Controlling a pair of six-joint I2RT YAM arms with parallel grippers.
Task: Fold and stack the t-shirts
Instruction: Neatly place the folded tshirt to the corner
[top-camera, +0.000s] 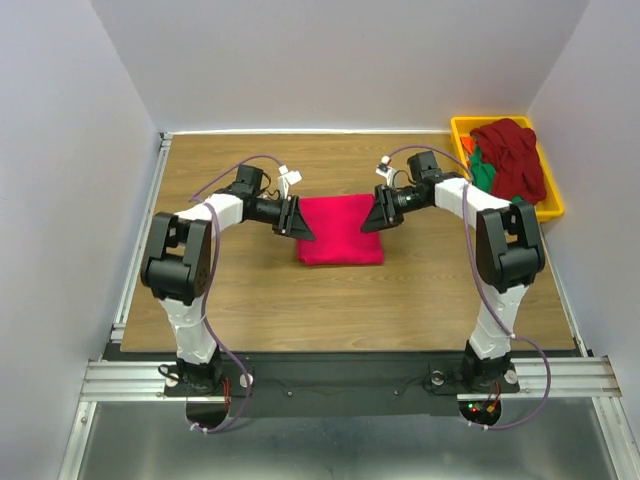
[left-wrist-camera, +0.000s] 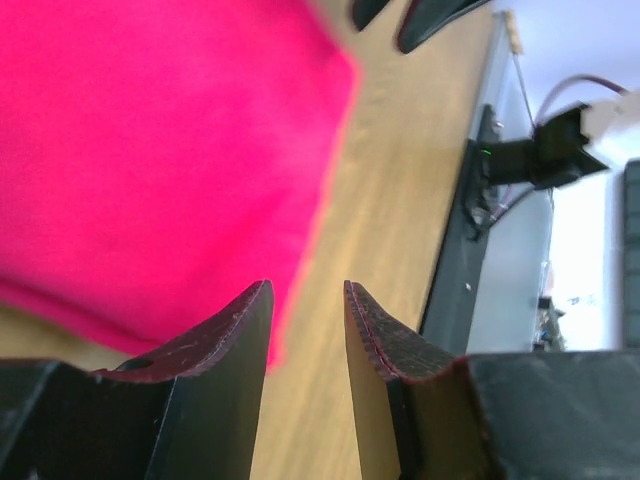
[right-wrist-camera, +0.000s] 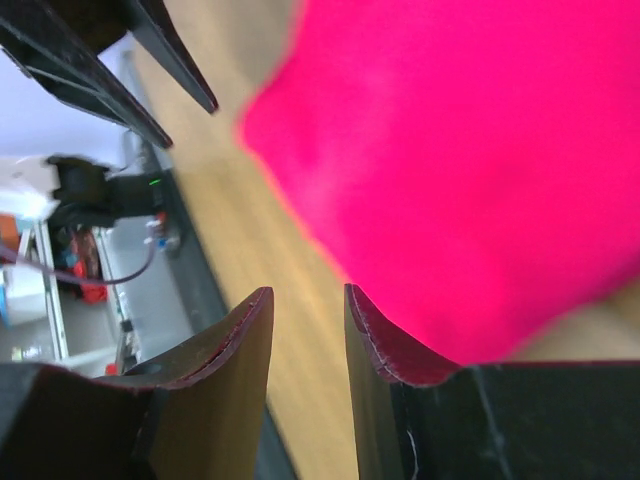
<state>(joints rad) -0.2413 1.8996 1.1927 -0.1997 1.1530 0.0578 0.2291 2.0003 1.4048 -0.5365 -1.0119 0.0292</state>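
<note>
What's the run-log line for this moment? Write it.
pink t-shirt folded on table | left gripper open at its left edge | right gripper open at its right edge | maroon t-shirt in tray

No readable writing in any view.
The white tags (top-camera: 290, 178) on the arm cables are too small to show any print. The blurred clutter at the far side of both wrist views gives no letters or numbers. The pink t-shirt (top-camera: 339, 230) and the yellow tray (top-camera: 470, 121) show plain colour only, with no logo, label or sign.
</note>
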